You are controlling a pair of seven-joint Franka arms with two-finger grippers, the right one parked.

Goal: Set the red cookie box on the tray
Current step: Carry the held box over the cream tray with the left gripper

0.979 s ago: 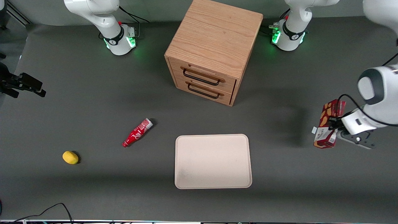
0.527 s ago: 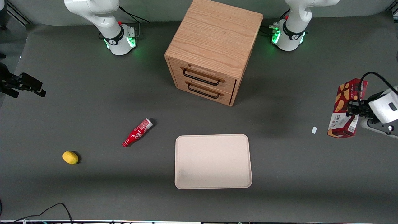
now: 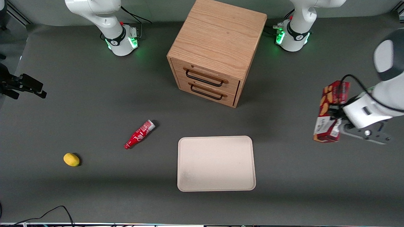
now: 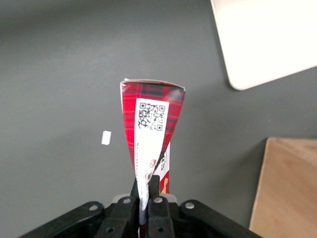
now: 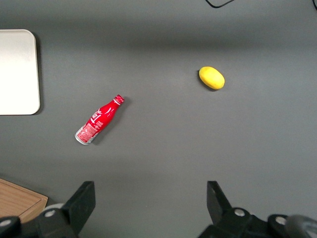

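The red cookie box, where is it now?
The gripper holds the red cookie box above the table toward the working arm's end, apart from the tray.

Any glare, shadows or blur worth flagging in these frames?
Front view: sharp except for motion blur on the gripper and the cookie box it holds; soft shadow bands on the table, green glow at both arm bases, and the tray is bright but not blown out. Left wrist view: the pincer is shut on the red cookie box, the box's near end looks soft while its QR end is crisp, and the tray looks washed out.

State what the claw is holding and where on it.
The claw is shut on the red cookie box, gripping one long edge near its middle, clear of the tray.
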